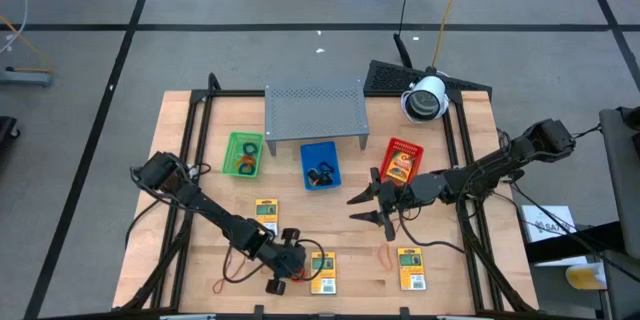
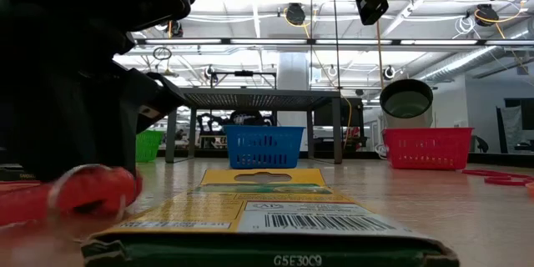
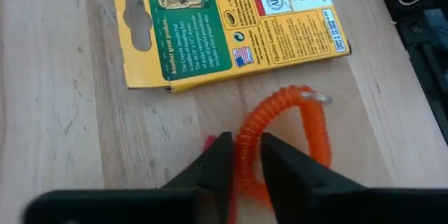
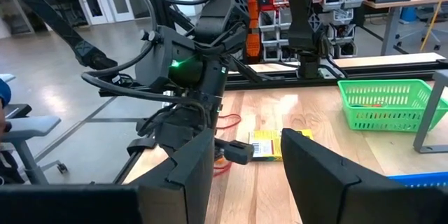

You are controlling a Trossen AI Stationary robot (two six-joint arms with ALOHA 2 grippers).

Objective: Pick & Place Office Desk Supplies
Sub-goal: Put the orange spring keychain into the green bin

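Left end effector [image 3: 243, 164] pinching orange coil [image 3: 283, 136] near tabletop [image 1: 180, 130] front edge | right end effector [image 1: 368, 206] hovering spread mid-tabletop | counting four yellow packets [image 1: 322, 271], three trays [image 1: 243, 153]

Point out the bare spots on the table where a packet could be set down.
Bare wood lies between the green tray and the table's left edge, and right of the red tray. The front strip is crowded: yellow packets, an orange loop and the left hand.

Green tray [image 1: 243, 153], blue tray [image 1: 320, 164], red tray [image 1: 402, 159]; grey shelf [image 1: 314, 110].
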